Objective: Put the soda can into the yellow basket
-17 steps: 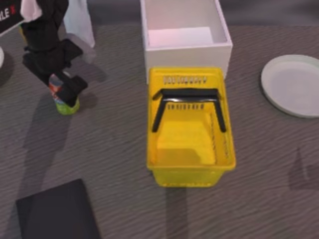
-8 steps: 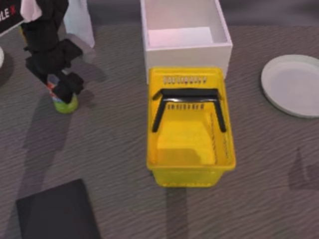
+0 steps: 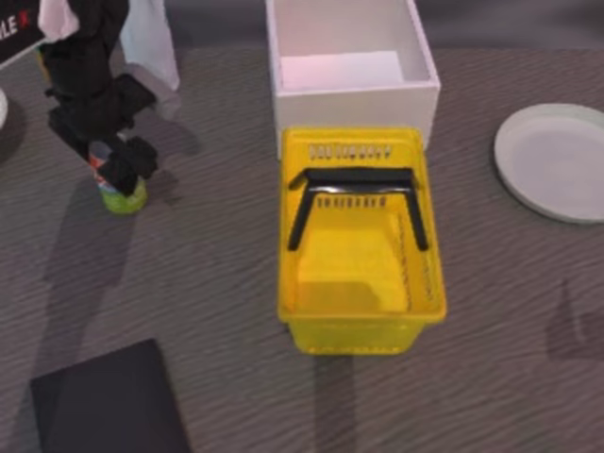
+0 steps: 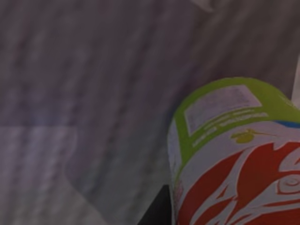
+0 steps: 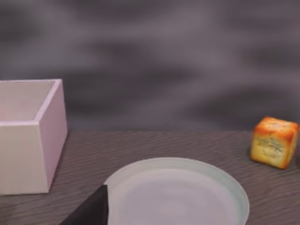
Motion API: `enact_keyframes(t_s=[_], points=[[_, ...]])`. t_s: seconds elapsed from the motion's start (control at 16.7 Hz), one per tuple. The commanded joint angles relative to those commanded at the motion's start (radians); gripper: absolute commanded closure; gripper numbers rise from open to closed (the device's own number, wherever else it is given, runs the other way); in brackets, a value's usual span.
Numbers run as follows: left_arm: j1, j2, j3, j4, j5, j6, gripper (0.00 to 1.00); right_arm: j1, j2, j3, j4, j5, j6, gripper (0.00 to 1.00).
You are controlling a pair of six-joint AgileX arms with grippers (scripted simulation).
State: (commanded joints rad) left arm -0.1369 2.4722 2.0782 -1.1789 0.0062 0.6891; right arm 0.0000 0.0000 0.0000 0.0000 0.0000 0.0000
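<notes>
The soda can [image 3: 124, 197] stands upright on the table at the left, its lime-green base showing below my left gripper [image 3: 121, 170]. That gripper comes down over the can and is shut on it; in the left wrist view the can [image 4: 234, 154] fills the lower right, with one dark finger [image 4: 157, 211] against its side. The yellow basket [image 3: 363, 335] sits mid-table to the right of the can, its black handle [image 3: 357, 179] folded across the far end. My right gripper [image 5: 154, 222] is out of the top view, parked above the white plate, open.
A white square box [image 3: 354, 94] stands directly behind the basket. A white plate [image 3: 557, 160] lies at the right. A black slab [image 3: 109, 401] lies at the front left. A white object [image 3: 151, 38] stands behind the can. An orange cube [image 5: 274, 142] sits beyond the plate.
The left gripper's fingers have drawn in from either side of the can and closed on it. The can and basket have stayed in place.
</notes>
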Motion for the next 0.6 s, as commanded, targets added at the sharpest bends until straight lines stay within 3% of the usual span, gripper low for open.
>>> enact_keyframes(t_s=[0.18, 0.3, 0.42, 0.6], points=[[-0.003, -0.002, -0.003, 0.01, 0.008, -0.002, 1.0, 0.0, 0.0, 0.0, 0.0, 0.0, 0.0, 0.0], [-0.009, -0.007, -0.018, 0.06, 0.046, -0.02, 1.0, 0.0, 0.0, 0.0, 0.0, 0.0, 0.0, 0.0], [-0.019, -0.016, -0.047, 0.15, 0.114, -0.051, 1.0, 0.0, 0.0, 0.0, 0.0, 0.0, 0.0, 0.0], [-0.04, -0.04, -0.113, 0.351, 0.256, -0.118, 1.0, 0.0, 0.0, 0.0, 0.0, 0.0, 0.0, 0.0]])
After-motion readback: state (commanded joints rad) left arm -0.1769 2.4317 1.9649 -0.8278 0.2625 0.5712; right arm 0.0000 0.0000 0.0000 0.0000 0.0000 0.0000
